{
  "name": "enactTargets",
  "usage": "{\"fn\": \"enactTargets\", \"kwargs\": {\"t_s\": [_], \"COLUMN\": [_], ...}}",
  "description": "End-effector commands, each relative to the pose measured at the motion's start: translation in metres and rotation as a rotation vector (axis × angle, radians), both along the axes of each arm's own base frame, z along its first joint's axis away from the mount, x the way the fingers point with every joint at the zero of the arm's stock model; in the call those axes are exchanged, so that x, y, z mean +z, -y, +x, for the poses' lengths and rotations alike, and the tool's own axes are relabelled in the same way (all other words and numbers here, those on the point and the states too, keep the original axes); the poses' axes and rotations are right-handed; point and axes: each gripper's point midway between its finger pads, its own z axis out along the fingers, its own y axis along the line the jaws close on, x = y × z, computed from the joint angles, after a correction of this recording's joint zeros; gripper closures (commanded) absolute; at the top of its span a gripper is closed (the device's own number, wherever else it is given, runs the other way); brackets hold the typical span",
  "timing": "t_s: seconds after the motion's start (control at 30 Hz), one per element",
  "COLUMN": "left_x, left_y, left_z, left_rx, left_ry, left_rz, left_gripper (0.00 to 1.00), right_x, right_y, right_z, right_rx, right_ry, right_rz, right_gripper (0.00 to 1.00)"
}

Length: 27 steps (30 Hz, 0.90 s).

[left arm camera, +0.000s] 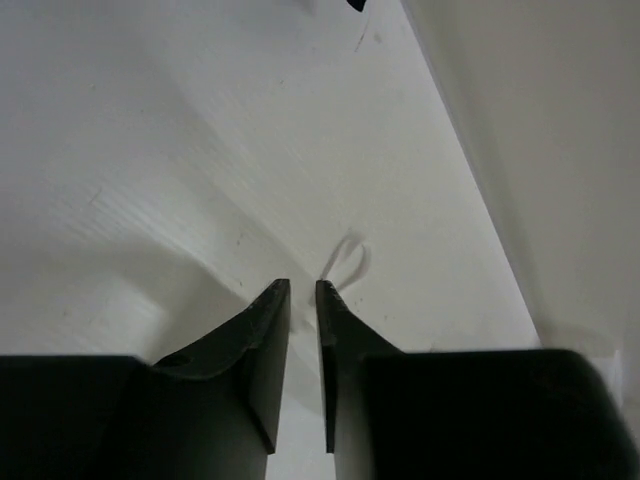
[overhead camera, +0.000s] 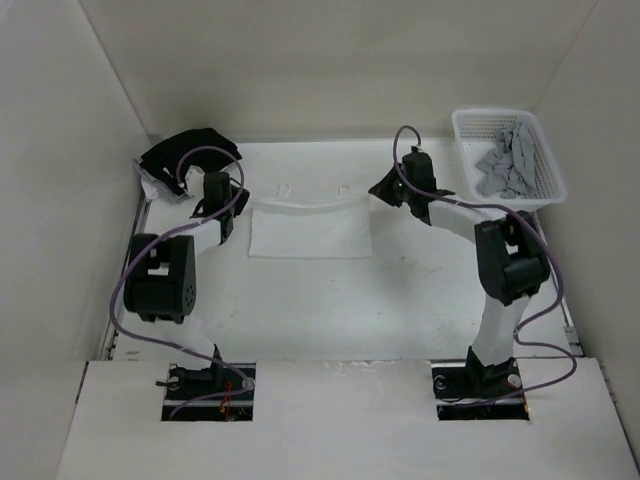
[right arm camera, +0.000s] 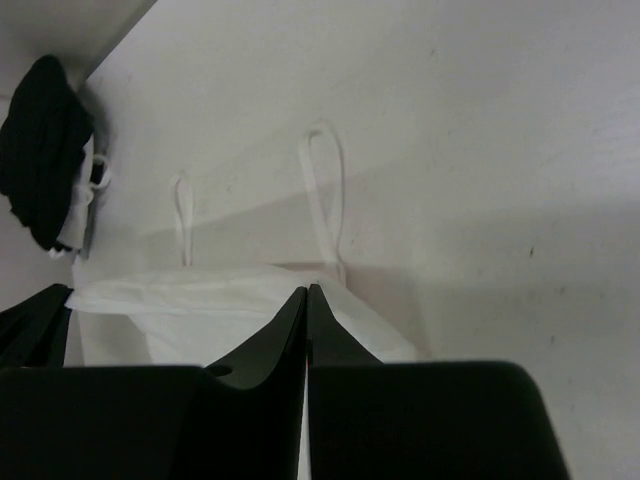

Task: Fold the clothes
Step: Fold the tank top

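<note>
The clothes [overhead camera: 310, 232], a flat white camisole, lie near the tabletop's [overhead camera: 330, 310] middle, long axis left to right, equally near both arms: left gripper [left arm camera: 303, 285] at its left end slightly parted and empty, right gripper [right arm camera: 306, 290] at its right end closed.

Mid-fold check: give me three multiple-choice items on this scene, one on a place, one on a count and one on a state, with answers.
1. Where is the grey garment?
A) in the basket
B) on the floor
C) hung on the wall

2. How many straps show on the camisole?
A) one
B) two
C) four

3. How does the right pincer stand?
A) wide open
B) shut
C) out of view

Answers:
1 A: it lies inside the basket at the far right.
2 B: two thin loops stick out from the far edge.
3 B: its fingers meet in the right wrist view.
</note>
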Motion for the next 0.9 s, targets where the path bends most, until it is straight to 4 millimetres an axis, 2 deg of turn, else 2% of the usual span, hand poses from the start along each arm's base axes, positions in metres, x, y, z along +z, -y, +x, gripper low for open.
{"fn": "enactTargets", "kwargs": {"t_s": [0.0,0.1,0.13,0.17,0.23,0.3,0.33,0.37,0.47,0.5,0.57,0.63,0.73,0.87], "left_x": [0.007,0.006,0.009,0.009,0.007,-0.005,-0.014,-0.024,-0.05,-0.053,-0.061,-0.069,-0.078,-0.083], "left_y": [0.002,-0.003,-0.003,-0.003,-0.002,0.007,0.011,0.011,0.007,0.007,0.012,0.015,0.013,0.016], "left_z": [0.033,0.027,0.02,0.009,-0.019,-0.052,-0.069,-0.085,-0.124,-0.129,-0.14,-0.143,-0.143,-0.139], "left_rx": [-0.035,-0.028,-0.03,-0.03,-0.028,-0.049,-0.067,-0.08,-0.105,-0.116,-0.154,-0.182,-0.184,-0.197], "left_ry": [0.056,0.062,0.073,0.075,0.071,0.043,0.018,-0.007,-0.083,-0.094,-0.122,-0.147,-0.167,-0.174], "left_rz": [-0.013,-0.016,-0.017,-0.023,-0.022,-0.016,-0.009,0.002,0.022,0.029,0.031,0.025,0.015,0.005], "left_gripper": [0.79,0.69,0.67,0.67,0.67,0.67,0.68,0.68,0.68,0.67,0.65,0.65,0.65,0.66], "right_x": [0.019,0.018,0.018,0.018,0.015,0.008,0.004,-0.001,-0.021,-0.027,-0.04,-0.048,-0.055,-0.066], "right_y": [-0.006,-0.006,-0.004,0.0,0.007,0.009,0.011,0.011,0.008,0.006,0.001,-0.001,0.002,0.002], "right_z": [0.035,0.044,0.041,0.037,0.019,-0.008,-0.022,-0.036,-0.075,-0.086,-0.104,-0.116,-0.126,-0.131], "right_rx": [-0.003,-0.021,-0.03,-0.038,-0.058,-0.067,-0.075,-0.073,-0.044,-0.033,-0.008,0.006,-0.004,0.001], "right_ry": [0.075,0.088,0.087,0.089,0.091,0.097,0.097,0.1,0.071,0.054,0.029,0.017,0.012,-0.013], "right_rz": [0.039,0.038,0.031,0.022,-0.009,-0.032,-0.034,-0.033,-0.028,-0.02,-0.024,-0.025,-0.018,-0.016], "right_gripper": [0.92,0.69,0.62,0.59,0.55,0.53,0.53,0.59,0.86,0.9,0.89,0.82,0.66,0.59]}}
